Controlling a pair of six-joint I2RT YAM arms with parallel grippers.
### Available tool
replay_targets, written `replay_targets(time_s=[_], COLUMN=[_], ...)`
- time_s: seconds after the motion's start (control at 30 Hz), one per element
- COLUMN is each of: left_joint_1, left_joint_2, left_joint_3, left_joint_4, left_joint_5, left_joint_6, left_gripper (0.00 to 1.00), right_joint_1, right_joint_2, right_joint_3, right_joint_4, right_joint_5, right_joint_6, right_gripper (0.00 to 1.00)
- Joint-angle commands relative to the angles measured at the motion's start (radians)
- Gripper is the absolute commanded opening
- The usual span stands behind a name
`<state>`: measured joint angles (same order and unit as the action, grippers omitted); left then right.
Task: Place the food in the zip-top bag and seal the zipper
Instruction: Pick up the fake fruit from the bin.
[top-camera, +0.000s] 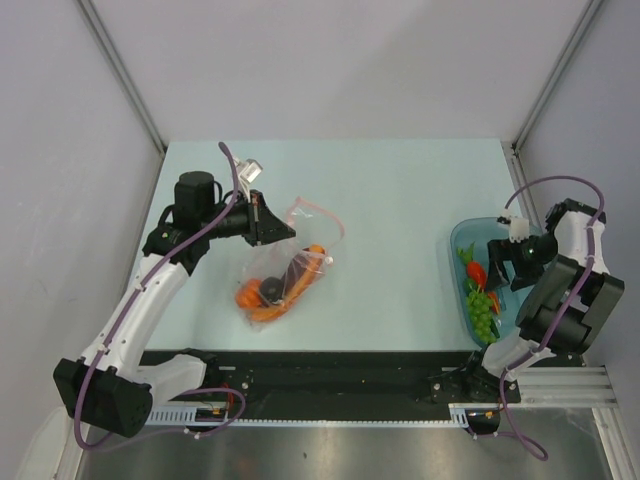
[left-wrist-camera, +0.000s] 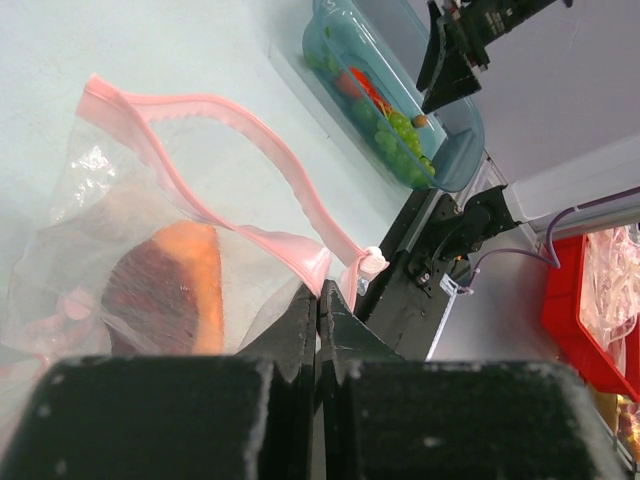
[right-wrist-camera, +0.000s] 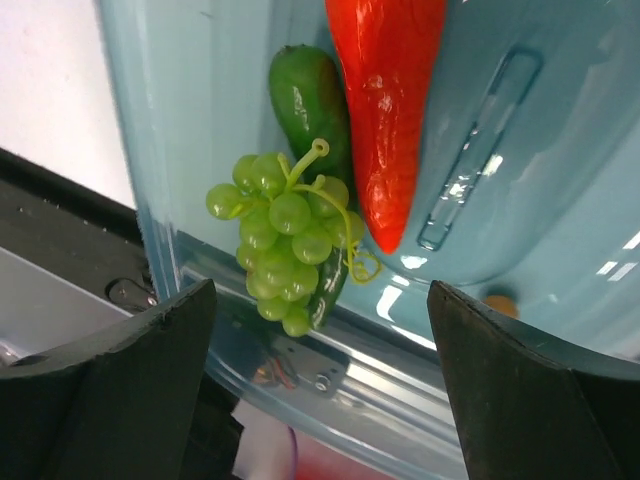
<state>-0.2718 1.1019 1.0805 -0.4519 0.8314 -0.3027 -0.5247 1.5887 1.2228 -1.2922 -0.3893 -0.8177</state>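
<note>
Pale-green table (top-camera: 400, 190), grey walls (top-camera: 330, 60); left gripper (top-camera: 287, 233), arm raised, pinches the zip-top bag (top-camera: 292, 272) at its edge. Right gripper (top-camera: 508, 268), well right of it, hangs spread above the bowl (top-camera: 458, 232).

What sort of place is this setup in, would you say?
Probably a robotics lab cell: bare panel walls box in the table, the arms mount on a metal rail, and the food looks plastic.
</note>
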Motion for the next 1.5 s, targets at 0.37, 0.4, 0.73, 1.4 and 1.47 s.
replay_targets(time_s=[0.37,0.4,0.73,1.4,1.47], left_joint_1=[0.008,0.008,0.008,0.008,0.008], left_joint_2=[-0.008,-0.008,-0.002,0.012,0.021], left_joint_3=[0.025,0.022,0.029,0.025,0.029], left_joint_4=[-0.005,-0.004,-0.008,0.013,0.015], left_joint_5=[-0.018,-0.020,-0.025,-0.012,-0.009], left_joint_6=[0.051,0.051,0.054,0.045,0.042], left_gripper=[0.00,0.00,0.00,0.00,0.00], right_joint_1=[0.097,0.097,0.075,0.325,0.426], right_joint_2=[-0.004,-0.004,-0.068,-0.096,-0.067], right_joint_3=[-0.236,-0.233,-0.152,0.414,0.475], right_joint_4=[0.271,0.275,0.263,0.175,0.224], right_joint_5=[0.101,0.121,0.179,-0.157,-0.224], right_joint_6=[0.181,0.183,0.115,0.313,0.379], right_gripper=[0.83,0.75,0.03,0.00,0.00])
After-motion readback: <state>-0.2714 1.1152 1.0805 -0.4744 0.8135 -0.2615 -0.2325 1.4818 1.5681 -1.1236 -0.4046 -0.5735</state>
